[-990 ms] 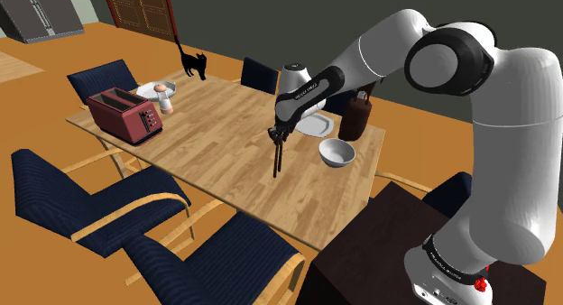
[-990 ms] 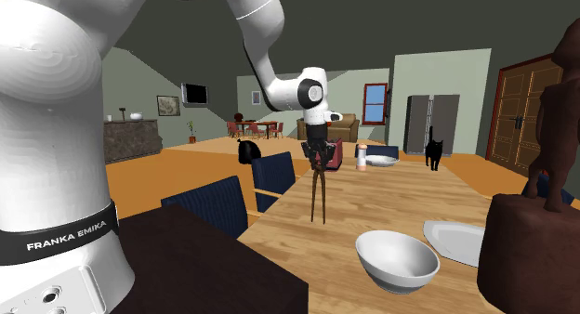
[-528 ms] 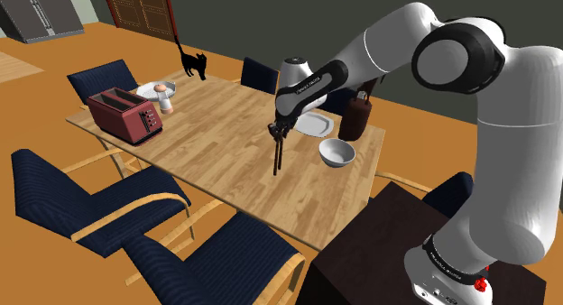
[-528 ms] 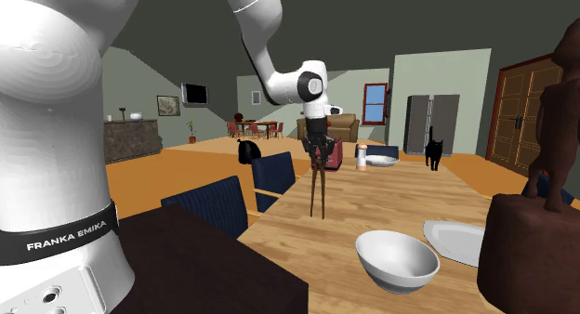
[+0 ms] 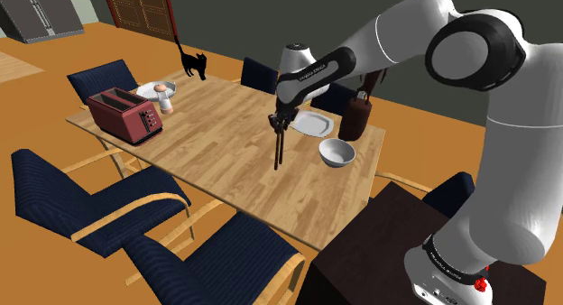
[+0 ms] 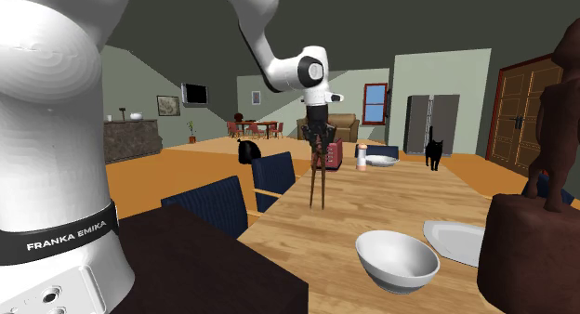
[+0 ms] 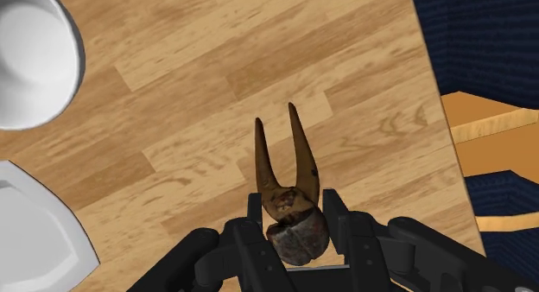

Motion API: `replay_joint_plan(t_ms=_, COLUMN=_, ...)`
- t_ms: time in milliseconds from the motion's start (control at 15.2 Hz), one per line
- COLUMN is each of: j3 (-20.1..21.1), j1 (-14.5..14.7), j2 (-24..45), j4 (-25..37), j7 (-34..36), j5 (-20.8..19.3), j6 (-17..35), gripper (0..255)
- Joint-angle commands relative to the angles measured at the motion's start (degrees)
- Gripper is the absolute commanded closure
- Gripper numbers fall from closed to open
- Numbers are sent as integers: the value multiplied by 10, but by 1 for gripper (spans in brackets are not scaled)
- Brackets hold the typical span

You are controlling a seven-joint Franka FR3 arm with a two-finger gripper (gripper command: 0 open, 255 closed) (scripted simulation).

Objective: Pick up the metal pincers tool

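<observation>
Holding 1 pincers (image 7: 289, 211) w/ gripper (image 5: 278, 124) | 1 bowl (image 5: 336, 152) | 2 plates (image 5: 313, 124) | 1 toaster (image 5: 124, 114)

The shoulder view looks down across the long light-wood table (image 5: 212, 136); the second exterior view faces along it, low; the wrist view looks straight down, close. All share the round white bowl (image 5: 336, 152).

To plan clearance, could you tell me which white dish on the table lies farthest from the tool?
The round plate beside the red toaster; the bowl and squarish plate sit near the tool.
</observation>
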Motion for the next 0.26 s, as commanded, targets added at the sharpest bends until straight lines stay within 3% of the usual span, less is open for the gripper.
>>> replay_joint_plan(t_ms=0, j3=0, j1=0, j2=-10, j4=2, j7=0, j5=0, j6=-12, gripper=255)
replay_joint_plan(t_ms=198, j3=0, j1=0, j2=-15, j4=4, j7=0, j5=0, j6=-19, gripper=255)
